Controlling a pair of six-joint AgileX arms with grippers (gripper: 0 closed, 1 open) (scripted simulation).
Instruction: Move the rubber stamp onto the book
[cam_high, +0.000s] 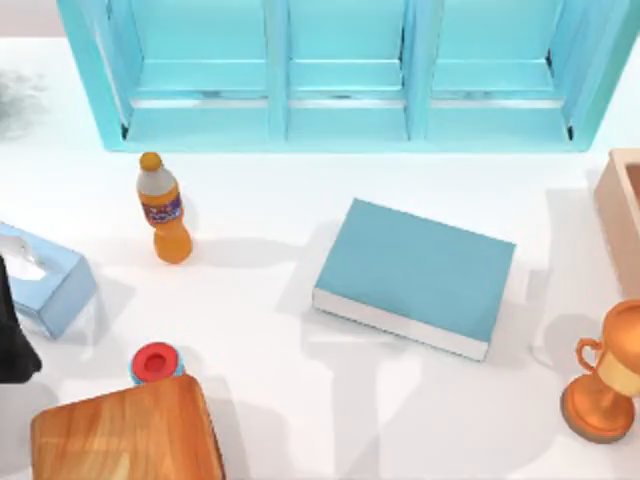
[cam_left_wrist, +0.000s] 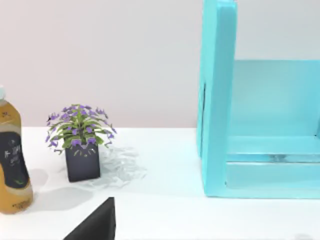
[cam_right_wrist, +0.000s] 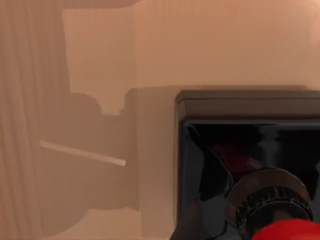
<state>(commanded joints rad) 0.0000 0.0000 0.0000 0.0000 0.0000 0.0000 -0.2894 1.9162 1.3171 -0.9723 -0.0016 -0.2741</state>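
Note:
The book, teal-blue with white page edges, lies flat at the table's middle, turned slightly, with nothing on its cover. The rubber stamp appears close up in the right wrist view: a black square base with a ridged collar and a shiny red knob, standing on a tan surface. My left arm is a dark shape at the table's left edge, beside the tissue box. A black part of the left gripper juts into the left wrist view.
A teal shelf spans the back. An orange bottle, a tissue box, a red-capped blue round object and a wooden board stand at left. A trophy and a tan box are at right.

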